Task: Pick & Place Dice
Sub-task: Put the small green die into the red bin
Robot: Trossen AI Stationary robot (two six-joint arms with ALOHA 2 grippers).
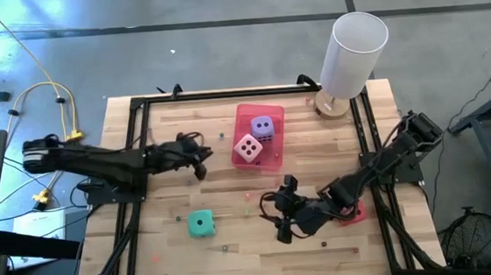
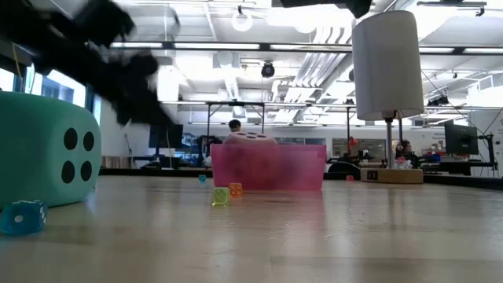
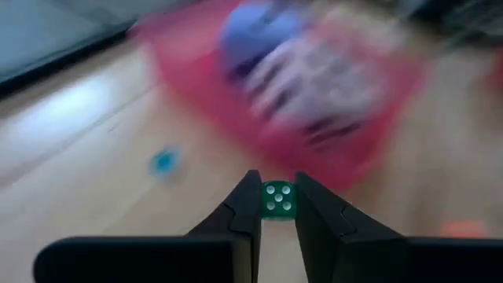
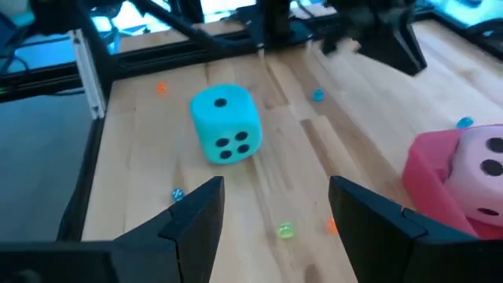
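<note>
The pale pink die and the purple die sit inside the flat pink tray. The teal die rests on the table and also shows in the right wrist view. A red shape, mostly hidden under the right arm, looks like the red die. My left gripper is just left of the tray, shut on a tiny green die. My right gripper is open to the right of the teal die, its fingers pointing toward it from a distance. My left gripper pinches the tiny green die between its two fingertips, one on each opposite face. A pipped face shows between the fingers. The pink tray lies just beyond the die.
Several tiny coloured dice lie scattered on the wood, such as a blue one, a yellow-green one and an orange one. A tall white cylinder on a wooden base stands at the far right corner. A black frame borders the table.
</note>
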